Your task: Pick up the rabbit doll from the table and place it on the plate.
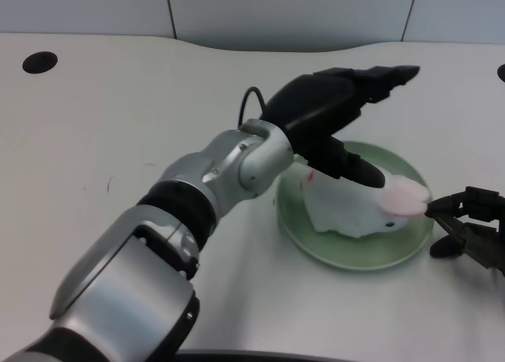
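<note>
The left hand [335,113] is up over the far side of the plate. Its top fingers [390,76] stick out straight and point away from the robot. One dark finger [351,169] reaches down and is in the air above the rabbit doll [359,208]. It does not look like the hand is squeezing the doll, so I think it is spread out and letting go, with no finger touching.

Just under the hand, the rabbit doll lies on its side on the green plate [316,244]. Its pink ear [406,196] points away from the hand, out to the plate's edge near the right hand [469,224].

What could go wrong? The low finger might catch on the soft doll if the hand comes down, and that could pull the doll off the plate. The pink ear also hangs right at the rim, so a small bump from the hand could roll the doll over the edge onto the table [118,125]
</note>
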Action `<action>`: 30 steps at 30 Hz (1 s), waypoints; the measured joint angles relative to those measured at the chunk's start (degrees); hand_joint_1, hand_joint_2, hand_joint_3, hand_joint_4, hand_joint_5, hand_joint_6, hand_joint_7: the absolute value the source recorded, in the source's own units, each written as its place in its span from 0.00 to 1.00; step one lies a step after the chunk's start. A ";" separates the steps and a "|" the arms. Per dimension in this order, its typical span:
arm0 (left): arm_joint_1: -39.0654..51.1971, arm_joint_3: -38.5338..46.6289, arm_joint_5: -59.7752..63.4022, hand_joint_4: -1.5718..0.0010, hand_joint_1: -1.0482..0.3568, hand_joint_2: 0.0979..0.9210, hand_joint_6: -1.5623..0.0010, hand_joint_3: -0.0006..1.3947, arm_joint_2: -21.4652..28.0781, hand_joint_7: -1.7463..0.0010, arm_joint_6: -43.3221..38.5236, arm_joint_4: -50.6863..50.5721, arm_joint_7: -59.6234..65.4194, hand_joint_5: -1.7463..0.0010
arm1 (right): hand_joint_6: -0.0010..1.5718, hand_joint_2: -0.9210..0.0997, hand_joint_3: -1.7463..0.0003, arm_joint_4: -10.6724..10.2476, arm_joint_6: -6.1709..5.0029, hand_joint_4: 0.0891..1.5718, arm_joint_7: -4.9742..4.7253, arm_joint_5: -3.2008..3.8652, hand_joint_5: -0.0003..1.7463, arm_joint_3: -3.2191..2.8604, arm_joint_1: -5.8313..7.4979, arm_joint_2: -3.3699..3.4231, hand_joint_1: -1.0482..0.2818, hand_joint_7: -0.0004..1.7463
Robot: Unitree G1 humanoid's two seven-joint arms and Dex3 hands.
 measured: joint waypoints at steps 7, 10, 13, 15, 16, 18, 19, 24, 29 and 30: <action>2.61 4.34 -3.96 0.83 0.13 1.00 0.84 0.10 4.79 0.95 -4.12 -0.56 -2.96 0.85 | 0.54 0.00 0.97 1.87 -1.69 0.55 -0.27 -0.18 0.55 0.03 -0.66 -0.24 0.17 0.49; 3.73 7.41 -7.61 0.81 0.16 1.00 0.82 0.08 5.60 0.94 -5.45 -1.28 -6.69 0.84 | 0.54 0.00 0.97 2.24 -2.10 0.55 -0.36 -0.29 0.55 0.06 -0.82 -0.28 0.18 0.49; 6.26 12.99 -14.98 0.80 0.20 1.00 0.80 0.09 6.39 0.95 -7.26 -2.97 -13.25 0.81 | 0.54 0.00 0.97 2.66 -2.28 0.55 -0.32 -0.26 0.55 0.05 -1.04 -0.27 0.18 0.49; 8.65 15.85 -18.56 0.78 0.22 1.00 0.76 0.12 7.23 0.95 -7.53 -4.02 -16.51 0.75 | 0.54 0.00 0.97 2.77 -2.29 0.55 -0.36 -0.24 0.55 0.03 -1.11 -0.27 0.18 0.49; 10.14 17.19 -20.18 0.79 0.24 1.00 0.71 0.15 7.63 0.96 -7.72 -4.53 -17.29 0.63 | 0.54 0.00 0.97 2.86 -2.29 0.55 -0.36 -0.19 0.55 0.00 -1.13 -0.27 0.18 0.49; 13.34 19.75 -22.83 0.79 0.26 1.00 0.66 0.16 8.56 0.97 -7.88 -5.69 -18.20 0.47 | 0.54 0.00 0.97 3.03 -2.30 0.54 -0.35 -0.04 0.55 -0.05 -1.20 -0.27 0.18 0.49; 15.07 21.24 -24.52 0.79 0.26 1.00 0.63 0.15 9.01 0.97 -7.88 -6.38 -18.81 0.41 | 0.54 0.00 0.97 3.12 -2.30 0.54 -0.32 0.03 0.55 -0.06 -1.24 -0.27 0.18 0.49; 21.01 26.97 -31.81 0.70 0.32 1.00 0.54 0.16 9.93 0.94 -6.76 -9.70 -22.80 0.28 | 0.54 0.00 0.98 3.54 -2.31 0.55 -0.01 0.60 0.56 -0.05 -1.44 -0.28 0.17 0.49; 30.16 33.63 -41.75 0.64 0.37 1.00 0.46 0.17 9.33 0.92 -0.51 -15.70 -27.40 0.20 | 0.53 0.00 0.97 4.03 -2.81 0.54 -0.07 0.73 0.56 -0.13 -1.46 -0.67 0.17 0.49; 31.57 34.38 -42.79 0.64 0.37 1.00 0.45 0.17 9.14 0.92 1.01 -16.71 -27.97 0.20 | 0.53 0.00 0.97 4.15 -2.89 0.54 -0.14 0.73 0.56 -0.15 -1.46 -0.87 0.17 0.49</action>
